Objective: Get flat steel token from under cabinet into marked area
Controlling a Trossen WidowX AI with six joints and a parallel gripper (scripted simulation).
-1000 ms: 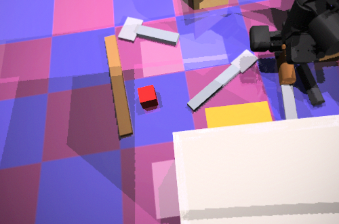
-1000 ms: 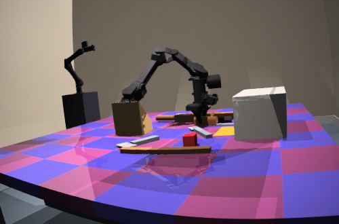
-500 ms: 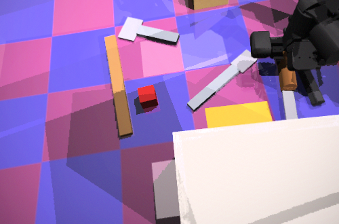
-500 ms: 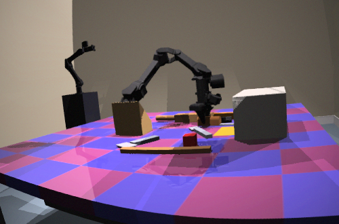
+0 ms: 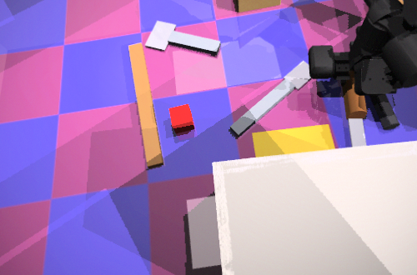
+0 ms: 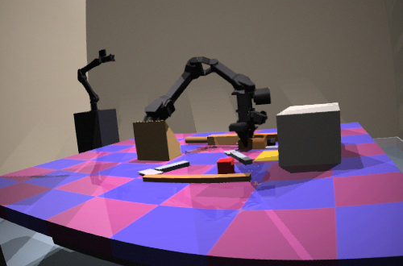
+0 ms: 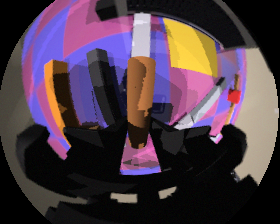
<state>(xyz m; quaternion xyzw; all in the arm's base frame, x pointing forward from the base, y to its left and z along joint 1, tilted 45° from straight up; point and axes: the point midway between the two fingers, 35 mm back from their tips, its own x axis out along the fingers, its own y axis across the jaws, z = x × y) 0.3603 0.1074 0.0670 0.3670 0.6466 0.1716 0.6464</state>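
Note:
My gripper (image 5: 351, 77) (image 6: 247, 142) (image 7: 138, 118) is shut on the brown handle of a tool (image 5: 355, 102) (image 7: 140, 82), low over the table. The tool's flat, pale metal blade points toward the cabinet (image 5: 313, 208) (image 6: 308, 139). In the top view the blade's far end is hidden behind the cabinet's top edge, so I cannot tell how far it reaches. The yellow marked area (image 5: 293, 139) (image 6: 267, 155) (image 7: 192, 47) lies in front of the cabinet, beside the blade. The steel token is not visible in any view.
A dark-handled tool (image 5: 385, 112) (image 7: 101, 80) lies close beside the held handle. A grey flat-ended tool (image 5: 271, 102) (image 6: 240, 157) lies across the marked area's other side. Farther off are a red cube (image 5: 181, 117) (image 6: 226, 166), a wooden bar (image 5: 146, 108) and a T-shaped piece (image 5: 193, 42).

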